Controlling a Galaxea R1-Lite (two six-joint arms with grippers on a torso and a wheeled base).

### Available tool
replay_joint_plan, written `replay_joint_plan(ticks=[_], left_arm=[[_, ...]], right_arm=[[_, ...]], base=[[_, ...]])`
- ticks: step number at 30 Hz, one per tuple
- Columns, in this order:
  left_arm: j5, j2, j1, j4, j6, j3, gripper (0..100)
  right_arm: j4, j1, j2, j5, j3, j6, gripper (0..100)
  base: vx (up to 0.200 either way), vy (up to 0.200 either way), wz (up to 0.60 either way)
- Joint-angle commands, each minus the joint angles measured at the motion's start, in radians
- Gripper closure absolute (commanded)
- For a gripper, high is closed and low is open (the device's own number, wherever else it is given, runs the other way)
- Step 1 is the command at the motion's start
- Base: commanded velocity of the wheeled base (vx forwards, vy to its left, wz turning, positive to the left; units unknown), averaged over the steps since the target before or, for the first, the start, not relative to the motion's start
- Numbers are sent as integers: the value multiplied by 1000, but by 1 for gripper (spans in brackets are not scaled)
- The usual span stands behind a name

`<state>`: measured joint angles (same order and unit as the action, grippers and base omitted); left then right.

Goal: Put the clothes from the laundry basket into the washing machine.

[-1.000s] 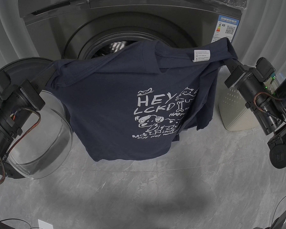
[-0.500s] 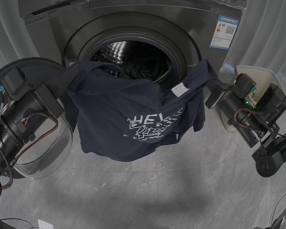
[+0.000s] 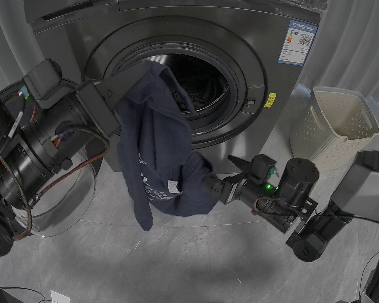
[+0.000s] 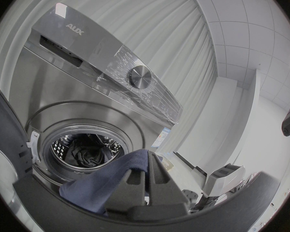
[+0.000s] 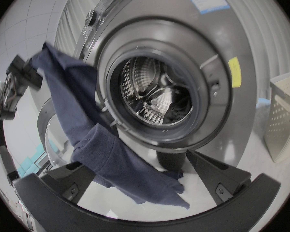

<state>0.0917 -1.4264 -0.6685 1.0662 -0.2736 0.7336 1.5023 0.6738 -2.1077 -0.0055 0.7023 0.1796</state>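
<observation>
The navy T-shirt (image 3: 156, 148) is not in the machine yet. One corner is held up at the left edge of the drum mouth (image 3: 236, 90). The rest hangs in a long fold down the front of the washing machine (image 3: 257, 55), and its lowest tip comes close to the floor (image 3: 198, 253).

The left gripper (image 4: 149, 160) has its fingers pinched together on that upper corner. The right gripper (image 5: 141, 165) sits low, in front of the panel under the opening. Its fingers are spread wide and the lower part of the shirt is draped across one of them, not clamped.

Most of the cloth's weight is outside and below the opening. If the left gripper let go here, I'd expect the shirt to slide down the front and land on the floor. The loose drape over the open right finger is the other worry. Pulling that arm away could drag the hem outward, and lifting it could let the fabric slip off before it clears the rim.

A trailing sleeve could also catch on the rim or get shut in the glass door (image 3: 59, 203), which stands open just beside the left arm.

Dark clothes (image 3: 202, 87) already lie in the drum, and the laundry basket (image 3: 341, 127) stands well off to the right.
</observation>
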Motion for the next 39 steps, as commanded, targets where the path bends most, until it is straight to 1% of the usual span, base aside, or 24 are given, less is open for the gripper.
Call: replay_joint_plan(ticks=[1, 8, 9, 10, 11, 15, 16, 17, 20, 23, 24, 27, 29, 32, 37, 38, 39], left_arm=[[2, -8, -37, 5, -1, -2, 100], [3, 18, -45, 6, 1, -37, 100], [3, 18, -45, 6, 1, -37, 100], [3, 24, -51, 6, 1, -46, 100], [3, 24, -52, 6, 1, -49, 100], [3, 23, -56, 5, 2, -54, 100], [3, 23, -56, 5, 2, -54, 100], [3, 17, -56, 5, 2, -51, 100], [6, 11, -59, 5, 4, -45, 100], [20, 7, -63, 5, 4, -45, 100], [26, 4, -65, 5, 4, -46, 100], [26, -2, -82, 6, 4, -49, 100], [26, -2, -91, 6, 4, -49, 100], [29, 0, -103, 8, 4, -48, 100], [33, 9, -114, 17, -4, -48, 100], [33, 9, -114, 17, -4, -48, 100], [36, 12, -114, 20, -7, -48, 100]], right_arm=[[9, 43, -124, 7, 42, -9, 0], [9, 43, -195, 9, 155, -12, 0], [9, 43, -195, 9, 155, -12, 0], [10, 44, -218, 13, 189, -12, 0], [10, 46, -227, 16, 201, -12, 0], [12, 81, -265, 36, 235, -20, 0], [12, 81, -265, 36, 235, -20, 0], [13, 109, -285, 38, 246, -22, 0], [13, 139, -307, 36, 259, -23, 0], [12, 153, -321, 36, 281, -23, 0], [10, 158, -330, 35, 307, -23, 0], [-1, 148, -356, 27, 405, -20, 0], [-5, 138, -370, 25, 453, -20, 0], [-21, 121, -390, 25, 503, -20, 0], [-50, 101, -451, 25, 594, -25, 0], [-51, 101, -454, 25, 597, -25, 0], [-57, 96, -477, 25, 634, -25, 0]], base=[[0, 0, 0], [0, 0, 0], [0, 0, 0], [0, 0, 0], [0, 0, 0], [0, 0, 0], [0, 0, 0], [0, 0, 0], [0, 0, 0], [0, 0, 0], [0, 0, 0], [0, 0, 0], [0, 0, 0], [0, 0, 0], [0, 0, 0], [0, 0, 0], [0, 0, 0]])
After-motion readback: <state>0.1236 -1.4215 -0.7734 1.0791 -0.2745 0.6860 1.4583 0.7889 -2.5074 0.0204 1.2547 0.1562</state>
